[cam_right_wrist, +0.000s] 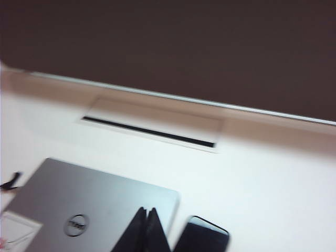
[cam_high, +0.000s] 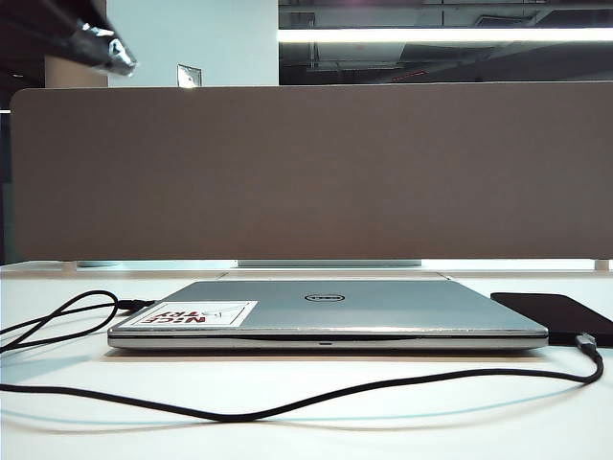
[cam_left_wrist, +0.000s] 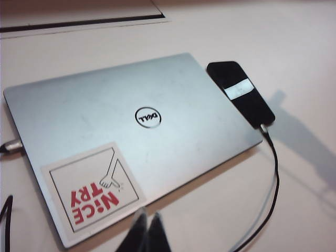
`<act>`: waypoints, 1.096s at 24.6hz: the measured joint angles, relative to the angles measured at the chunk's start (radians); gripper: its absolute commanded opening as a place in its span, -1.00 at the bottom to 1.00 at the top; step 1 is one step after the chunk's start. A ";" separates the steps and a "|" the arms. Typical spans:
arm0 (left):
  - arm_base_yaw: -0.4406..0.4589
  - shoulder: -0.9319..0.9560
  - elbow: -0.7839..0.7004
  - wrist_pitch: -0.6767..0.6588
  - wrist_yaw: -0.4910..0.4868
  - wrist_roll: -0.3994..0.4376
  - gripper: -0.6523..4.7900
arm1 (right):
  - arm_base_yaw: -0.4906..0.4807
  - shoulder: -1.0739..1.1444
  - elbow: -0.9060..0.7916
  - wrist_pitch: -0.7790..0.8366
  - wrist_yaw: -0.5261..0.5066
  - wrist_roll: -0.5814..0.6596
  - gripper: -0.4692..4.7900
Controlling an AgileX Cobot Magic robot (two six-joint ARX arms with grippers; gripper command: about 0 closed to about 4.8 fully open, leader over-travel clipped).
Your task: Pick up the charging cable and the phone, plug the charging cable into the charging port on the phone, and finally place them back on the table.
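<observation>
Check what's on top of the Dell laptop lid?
Only a red-lettered "NICE TRY" sticker on the closed Dell laptop. Phone lies beside it on the table.

The closed silver laptop (cam_left_wrist: 131,142) on the table (cam_left_wrist: 294,47) carries the round Dell logo (cam_left_wrist: 148,117) in the middle of its lid; the badge also shows in the exterior view (cam_high: 325,297) and, blurred, in the right wrist view (cam_right_wrist: 76,225). Near one lid corner sits a white sticker (cam_left_wrist: 93,185) with red block letters reading "NICE TRY" beside a small line drawing of a hand; from the exterior view (cam_high: 199,313) the red letters are flattened but still readable. No readable writing shows on the phone (cam_left_wrist: 240,93).
</observation>
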 measured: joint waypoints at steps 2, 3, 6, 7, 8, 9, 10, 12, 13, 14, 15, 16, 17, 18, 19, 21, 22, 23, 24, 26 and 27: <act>0.000 -0.039 -0.039 0.000 0.000 0.005 -0.78 | 0.008 -0.036 -0.057 -0.021 0.032 0.005 -0.84; 0.000 -0.054 -0.056 0.002 0.000 0.006 -0.78 | 0.008 -0.047 -0.079 -0.040 0.035 0.013 -0.84; 0.000 -0.104 -0.117 0.017 0.000 0.008 -0.78 | 0.012 -0.088 -0.148 -0.077 0.026 0.060 -0.84; 0.000 -0.122 -0.137 0.022 0.000 0.008 -0.78 | 0.012 -0.110 -0.177 -0.069 0.014 0.067 -0.84; 0.000 -0.143 -0.160 0.037 0.000 0.008 -0.78 | 0.012 -0.141 -0.214 -0.043 0.002 0.071 -0.84; 0.000 -0.161 -0.182 0.060 0.000 0.008 -0.78 | 0.012 -0.168 -0.245 -0.018 -0.003 0.072 -0.84; 0.000 -0.192 -0.219 0.111 0.000 0.008 -0.78 | 0.012 -0.225 -0.324 0.065 -0.009 0.076 -0.84; 0.000 -0.239 -0.270 0.185 0.000 0.008 -0.78 | 0.012 -0.288 -0.425 0.171 -0.021 0.076 -0.84; 0.000 -0.254 -0.290 0.205 0.000 0.008 -0.78 | 0.012 -0.320 -0.471 0.208 -0.021 0.076 -0.84; 0.000 -0.267 -0.305 0.216 0.000 0.008 -0.78 | 0.012 -0.346 -0.505 0.223 -0.022 0.076 -0.84; 0.000 -0.279 -0.322 0.224 0.000 0.008 -0.78 | 0.012 -0.377 -0.545 0.239 -0.024 0.076 -0.84; 0.000 -0.290 -0.336 0.233 0.000 0.011 -0.78 | 0.013 -0.403 -0.582 0.258 -0.025 0.076 -0.81; 0.000 -0.303 -0.359 0.250 0.000 0.028 -0.78 | 0.013 -0.428 -0.629 0.281 -0.025 0.076 -0.74; 0.000 -0.314 -0.375 0.262 0.000 0.047 -0.78 | 0.013 -0.441 -0.663 0.287 -0.024 0.076 -0.74; 0.000 -0.319 -0.391 0.270 0.000 0.063 -0.78 | 0.013 -0.460 -0.698 0.292 -0.024 0.076 -0.74; 0.000 -0.323 -0.401 0.281 0.000 0.071 -0.78 | 0.013 -0.486 -0.732 0.292 -0.025 0.076 -0.74; 0.000 -0.323 -0.404 0.288 0.000 0.072 -0.78 | 0.013 -0.491 -0.740 0.292 -0.025 0.076 -0.74; 0.000 -0.323 -0.409 0.302 0.000 0.073 -0.78 | 0.013 -0.490 -0.747 0.294 -0.025 0.076 -0.74; 0.000 -0.323 -0.416 0.321 0.000 0.074 -0.78 | 0.013 -0.489 -0.753 0.294 -0.024 0.076 -0.74; 0.000 -0.323 -0.439 0.368 0.000 0.080 -0.78 | 0.012 -0.485 -0.763 0.284 -0.024 0.076 -0.74; 0.000 -0.323 -0.457 0.397 0.000 0.084 -0.78 | 0.012 -0.485 -0.767 0.276 -0.025 0.076 -0.74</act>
